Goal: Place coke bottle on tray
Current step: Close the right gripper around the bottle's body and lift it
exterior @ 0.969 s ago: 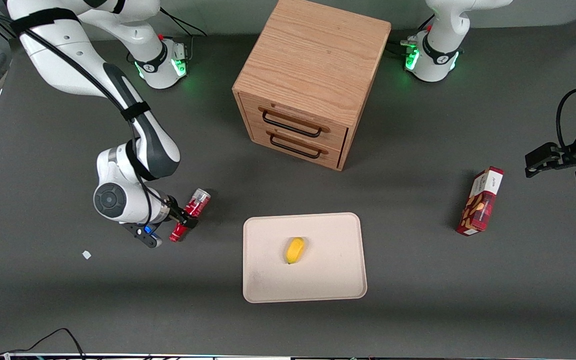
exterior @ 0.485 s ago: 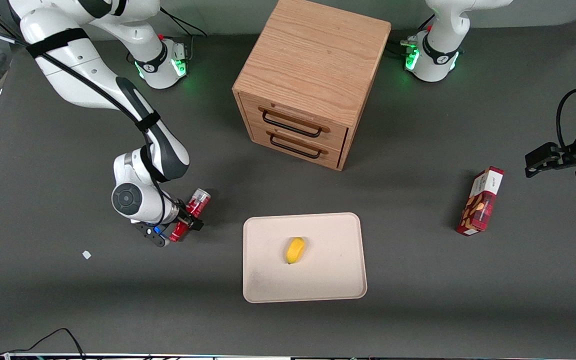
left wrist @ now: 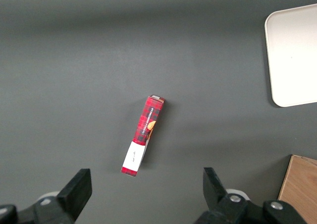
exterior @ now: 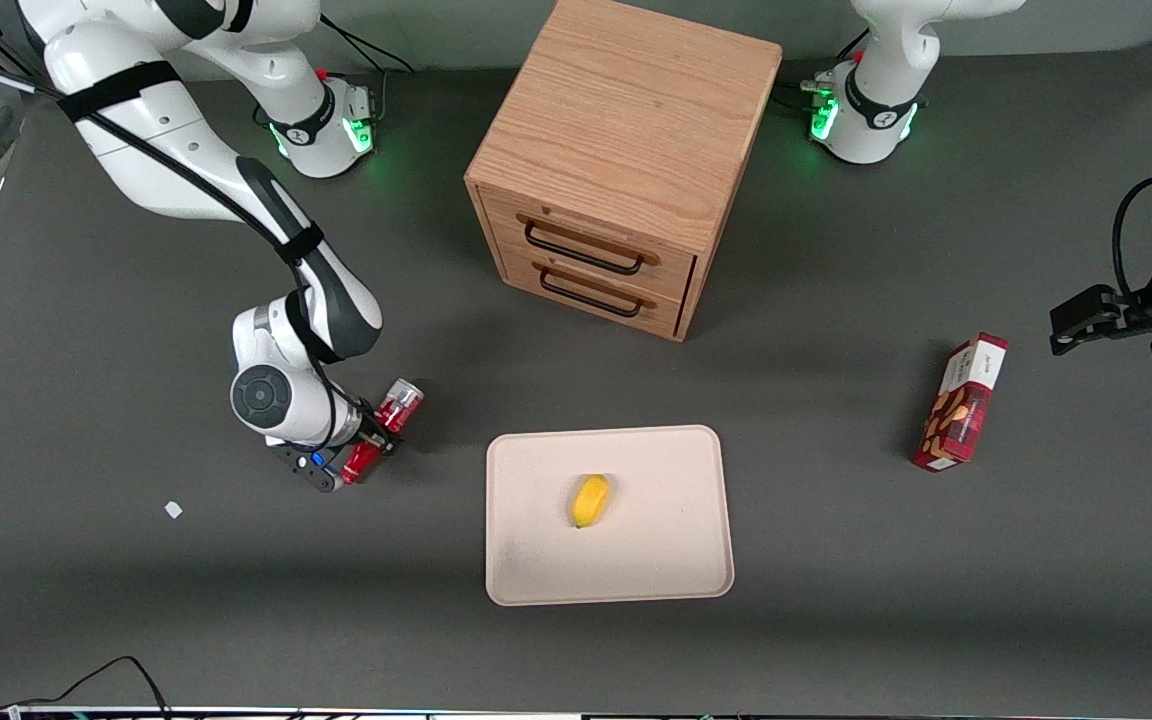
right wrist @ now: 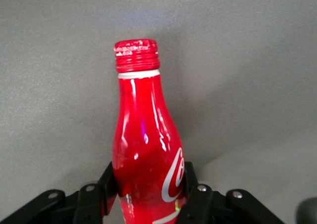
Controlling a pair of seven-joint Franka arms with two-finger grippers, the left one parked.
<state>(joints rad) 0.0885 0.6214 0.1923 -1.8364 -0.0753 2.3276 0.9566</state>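
The tray (exterior: 636, 560) lies on the table (exterior: 836, 620) nearest the front camera, with a yellow fruit (exterior: 591, 500) on it. A little farther, toward my working end, my gripper (exterior: 368, 440) is closed around the coke bottle (exterior: 382, 432), which is tilted, beside the tray and not touching it. Farthest stands the wooden drawer cabinet (exterior: 626, 160).

A robotics lab, to judge by the setup: two white arms bolted to a dark grey surface (exterior: 836, 560), bases (exterior: 321, 130) glowing green, cables trailing. Staged props only: small wooden drawer cabinet (exterior: 616, 170), beige tray (exterior: 636, 560), snack box (exterior: 961, 405). Right hand (exterior: 368, 438) clamped on a coke bottle (exterior: 383, 430).
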